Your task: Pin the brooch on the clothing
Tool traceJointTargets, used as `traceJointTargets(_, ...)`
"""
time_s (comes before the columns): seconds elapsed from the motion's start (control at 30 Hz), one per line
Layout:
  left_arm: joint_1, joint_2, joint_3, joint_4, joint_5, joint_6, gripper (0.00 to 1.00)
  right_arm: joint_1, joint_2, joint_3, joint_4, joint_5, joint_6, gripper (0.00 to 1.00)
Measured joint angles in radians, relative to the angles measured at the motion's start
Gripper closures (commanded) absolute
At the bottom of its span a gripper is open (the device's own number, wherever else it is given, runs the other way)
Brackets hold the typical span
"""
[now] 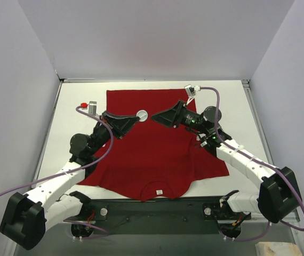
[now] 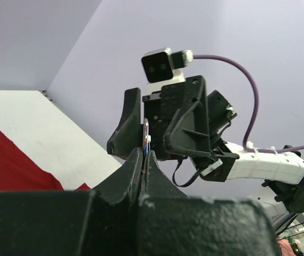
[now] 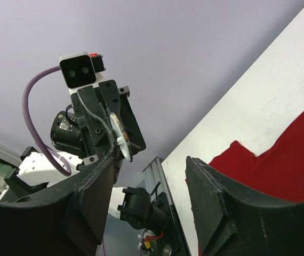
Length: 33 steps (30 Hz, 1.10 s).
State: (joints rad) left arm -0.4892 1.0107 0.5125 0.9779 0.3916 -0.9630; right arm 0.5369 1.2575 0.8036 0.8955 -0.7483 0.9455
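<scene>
The red T-shirt (image 1: 160, 152) lies flat on the white table, its collar and white label (image 1: 160, 191) toward the arms. My left gripper (image 1: 136, 118) is raised above the shirt's upper middle and is shut on the brooch (image 1: 142, 114), a small round disc that looks pale from above. In the left wrist view the brooch (image 2: 145, 140) stands edge-on above the closed fingertips (image 2: 135, 160). My right gripper (image 1: 153, 118) faces it from the right, open and empty, just apart from the disc. The right wrist view shows the brooch (image 3: 121, 137) beyond its spread jaws and the shirt (image 3: 285, 160) below.
White enclosure walls stand at the left, back and right of the table (image 1: 77, 133). A metal rail (image 1: 152, 205) with the arm bases runs along the near edge. Bare table lies on both sides of the shirt.
</scene>
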Motion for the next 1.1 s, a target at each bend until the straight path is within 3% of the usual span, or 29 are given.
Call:
traceJointTargets(0.27,0.0,0.045,0.0,0.061,-0.003,-0.036,1.0,0.003,0.067,0.0,0.086,-0.019,0.079,0.5)
traceJointTargets(0.47,0.0,0.064,0.0,0.095,-0.008,-0.057,1.0,0.022,0.095,0.025,0.164,-0.042,0.126,0.63)
traceJointTargets(0.7,0.0,0.085,0.0,0.12,-0.021,-0.076,1.0,0.028,0.159,0.042,0.232,-0.075,0.192,0.99)
traceJointTargets(0.8,0.0,0.093,0.0,0.126,-0.023,-0.083,1.0,0.027,0.164,0.042,0.241,-0.084,0.2,1.0)
traceJointTargets(0.93,0.0,0.094,0.002,0.135,-0.016,-0.082,0.6,0.024,0.164,0.063,0.222,-0.108,0.184,1.0)
traceJointTargets(1.0,0.003,0.093,0.019,0.098,0.006,-0.056,0.5,0.016,0.164,0.084,0.193,-0.124,0.17,1.0)
traceJointTargets(1.03,0.004,0.092,0.033,0.063,0.024,-0.04,0.39,0.011,0.164,0.097,0.174,-0.129,0.154,1.0)
traceJointTargets(1.1,0.007,0.084,0.071,-0.035,0.061,0.001,0.31,0.004,0.163,0.129,0.109,-0.157,0.11,1.0)
